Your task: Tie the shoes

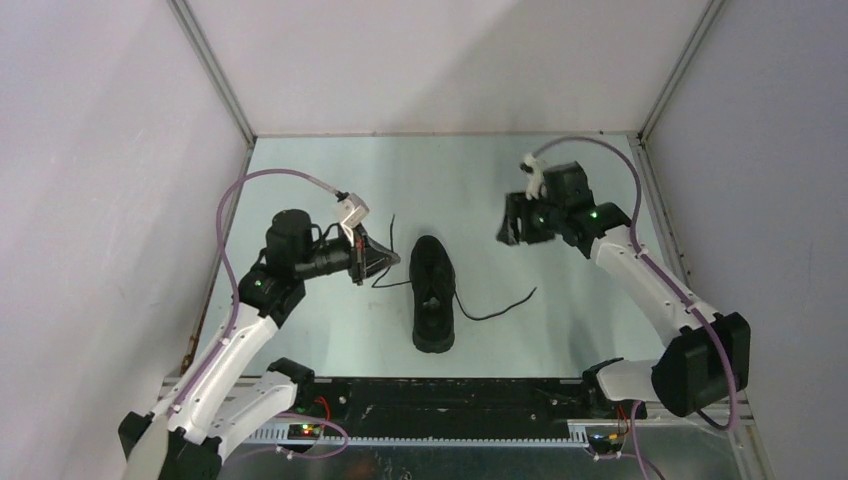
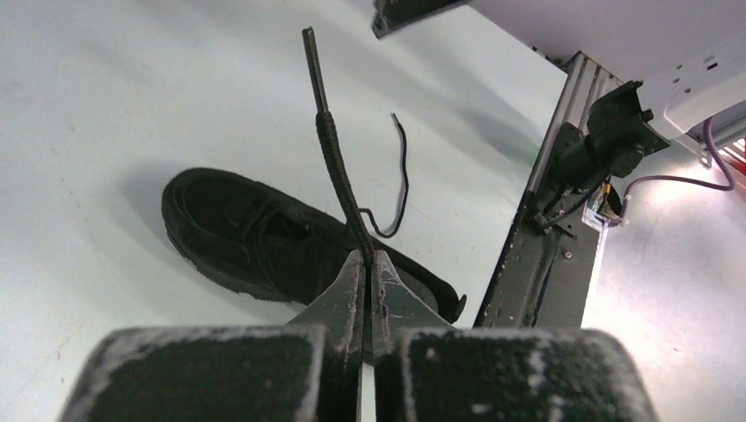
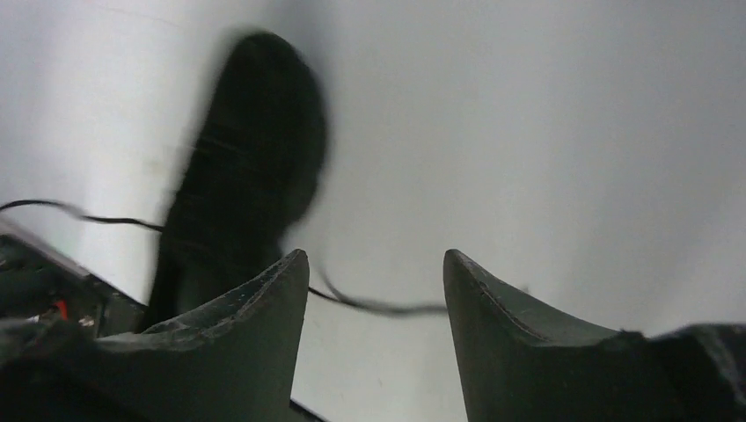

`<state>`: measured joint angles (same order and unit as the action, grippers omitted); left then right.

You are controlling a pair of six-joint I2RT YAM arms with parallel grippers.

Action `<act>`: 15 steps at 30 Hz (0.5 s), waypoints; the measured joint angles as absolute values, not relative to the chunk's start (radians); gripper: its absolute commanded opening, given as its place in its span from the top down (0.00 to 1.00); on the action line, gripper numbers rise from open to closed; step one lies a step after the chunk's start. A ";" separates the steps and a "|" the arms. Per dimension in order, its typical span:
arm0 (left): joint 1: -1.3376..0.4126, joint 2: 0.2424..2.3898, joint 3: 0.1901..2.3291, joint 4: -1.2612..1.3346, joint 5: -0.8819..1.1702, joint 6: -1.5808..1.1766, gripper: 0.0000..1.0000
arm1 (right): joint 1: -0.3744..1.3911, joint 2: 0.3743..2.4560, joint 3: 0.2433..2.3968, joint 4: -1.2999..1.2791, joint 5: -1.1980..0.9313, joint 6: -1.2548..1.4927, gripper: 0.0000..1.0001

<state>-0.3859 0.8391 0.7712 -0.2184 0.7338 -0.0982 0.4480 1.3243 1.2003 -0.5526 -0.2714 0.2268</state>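
The black sneaker (image 1: 434,292) lies in the middle of the table, toe toward the far edge. My left gripper (image 1: 385,258) is just left of it, shut on the left lace (image 1: 392,228), whose free end sticks out past the fingertips. In the left wrist view the lace (image 2: 332,149) rises straight from my pinched gripper (image 2: 369,261), with the shoe (image 2: 255,236) behind. The right lace (image 1: 500,305) lies loose on the table. My right gripper (image 1: 512,225) is open and empty, up and right of the shoe. The right wrist view shows this gripper (image 3: 374,264) over the blurred shoe (image 3: 246,176) and lace (image 3: 378,306).
A black rail (image 1: 440,400) runs along the near table edge between the arm bases. White enclosure walls with metal corner posts (image 1: 215,80) bound the table on three sides. A white robot arm link shows at the right in the left wrist view.
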 measured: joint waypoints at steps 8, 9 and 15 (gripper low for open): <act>-0.378 0.900 0.772 -0.273 0.728 -0.113 1.00 | 0.304 1.319 0.896 -0.723 -0.158 0.390 0.50; -0.374 0.911 0.774 -0.274 0.727 -0.117 0.99 | 0.305 1.321 0.892 -0.739 -0.139 0.413 0.51; -0.356 0.965 0.816 -0.307 0.715 -0.122 0.99 | 0.297 1.421 0.892 -0.753 -0.081 0.519 0.58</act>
